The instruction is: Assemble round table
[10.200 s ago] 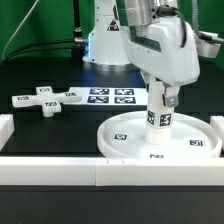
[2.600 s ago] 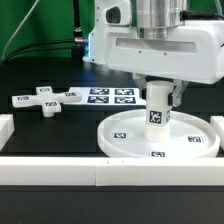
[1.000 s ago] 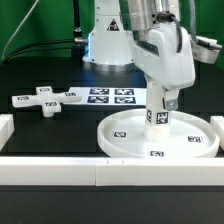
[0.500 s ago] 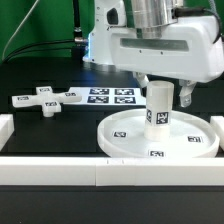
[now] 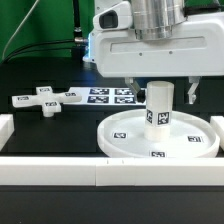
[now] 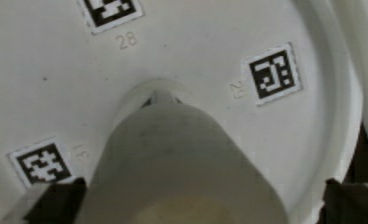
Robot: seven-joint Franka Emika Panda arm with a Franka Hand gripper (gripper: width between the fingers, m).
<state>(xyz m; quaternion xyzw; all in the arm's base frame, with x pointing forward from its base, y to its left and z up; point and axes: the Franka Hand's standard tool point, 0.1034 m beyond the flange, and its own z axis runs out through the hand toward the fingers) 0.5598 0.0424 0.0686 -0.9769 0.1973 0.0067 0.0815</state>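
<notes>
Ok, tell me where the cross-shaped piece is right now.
In the exterior view the cross-shaped piece lies flat on the table at the left, beside the marker board, apart from the round disc.

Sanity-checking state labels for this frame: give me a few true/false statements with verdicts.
1. The leg stands upright at the middle of the disc. True.
2. The claw is shut on the leg. False: it is open, its fingers apart on either side of the leg.
3. The cross-shaped piece sits on top of the leg. False: it lies on the table, to the exterior view's left of the disc.
4. The marker board lies flat, carrying no part. True.
</notes>
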